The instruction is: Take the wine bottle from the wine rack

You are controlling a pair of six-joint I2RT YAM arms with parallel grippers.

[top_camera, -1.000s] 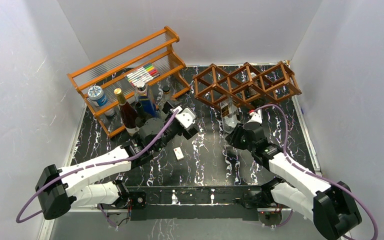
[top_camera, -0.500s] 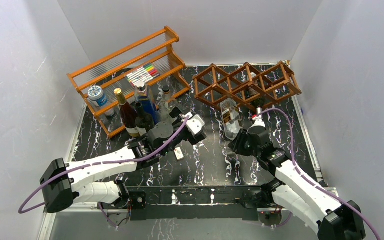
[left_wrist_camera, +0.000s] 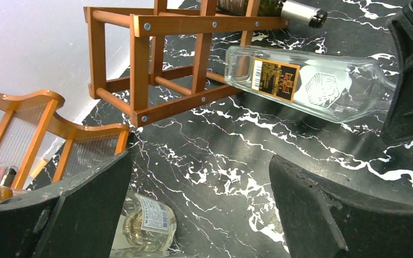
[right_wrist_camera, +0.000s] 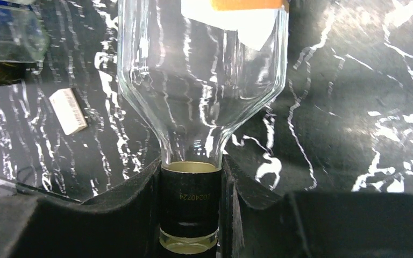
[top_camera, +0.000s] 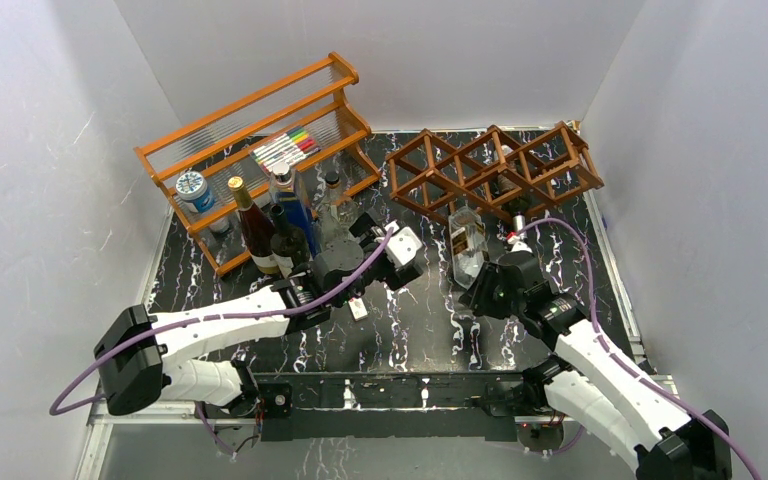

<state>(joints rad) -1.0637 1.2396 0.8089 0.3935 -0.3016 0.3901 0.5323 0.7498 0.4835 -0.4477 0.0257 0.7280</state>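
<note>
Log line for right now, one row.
right gripper: shut on clear bottle neck | base: at wine rack front | left gripper: open, empty

The wine bottle (left_wrist_camera: 322,86) is clear, the wine rack (left_wrist_camera: 140,70) reddish-brown.

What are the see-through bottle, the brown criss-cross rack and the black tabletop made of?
The clear bottle looks like glass: transparent, glossy, with sharp highlights. The rack looks like wood, stained reddish-brown, slightly shiny, joined with visible screws. The tabletop is black with white veins like marble, though it may be only a printed surface; that stays open.
</note>
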